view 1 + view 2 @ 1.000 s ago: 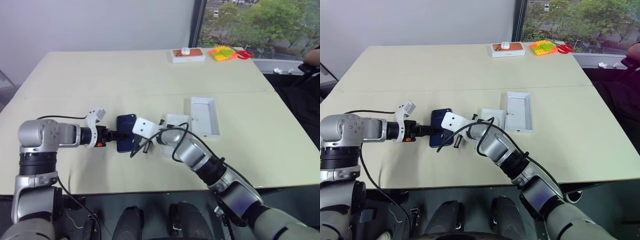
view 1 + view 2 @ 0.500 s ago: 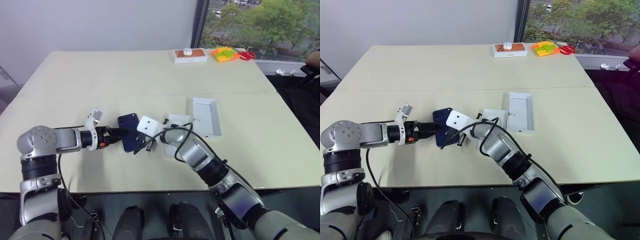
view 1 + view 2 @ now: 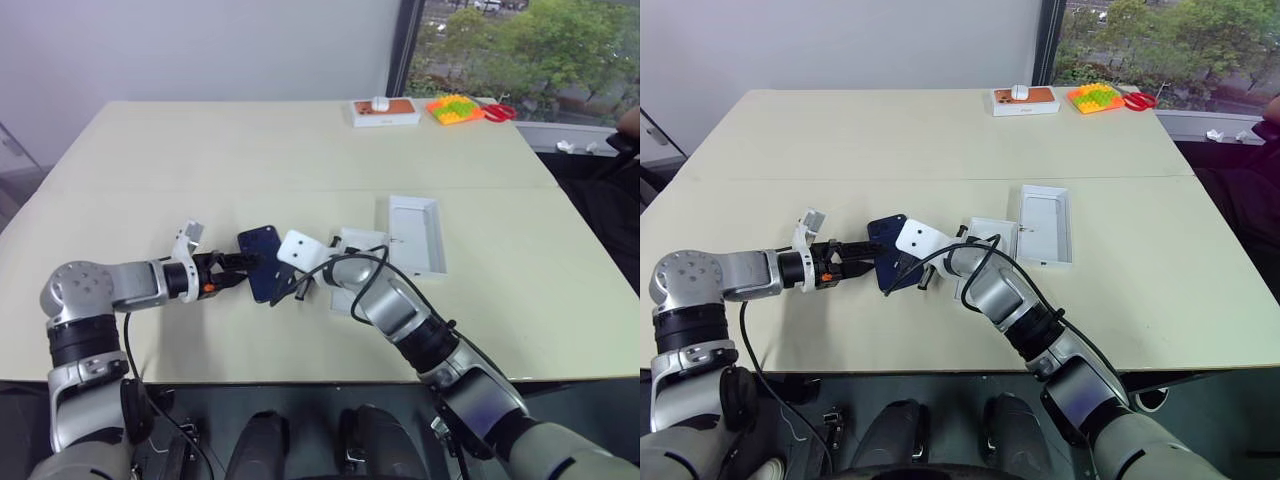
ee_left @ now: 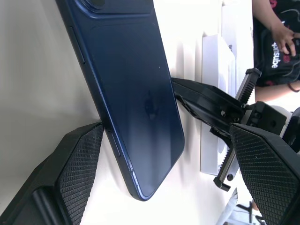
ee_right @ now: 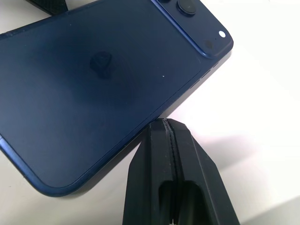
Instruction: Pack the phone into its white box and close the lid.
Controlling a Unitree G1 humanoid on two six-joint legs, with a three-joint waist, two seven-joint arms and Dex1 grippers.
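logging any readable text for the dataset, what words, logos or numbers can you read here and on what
"quisube", partly readable white letters on a person's dark clothing in the left wrist view.
Faint logo, no letters, on the phone back.
Print on the white box side: too small to read.
Small dark mark inside the lid: not readable.

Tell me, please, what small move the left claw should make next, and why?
Probably close the left claw on the phone: its fingers stand wide apart, straddling the phone's lower end on the table, while the right claw, shut, merely braces the phone's edge.
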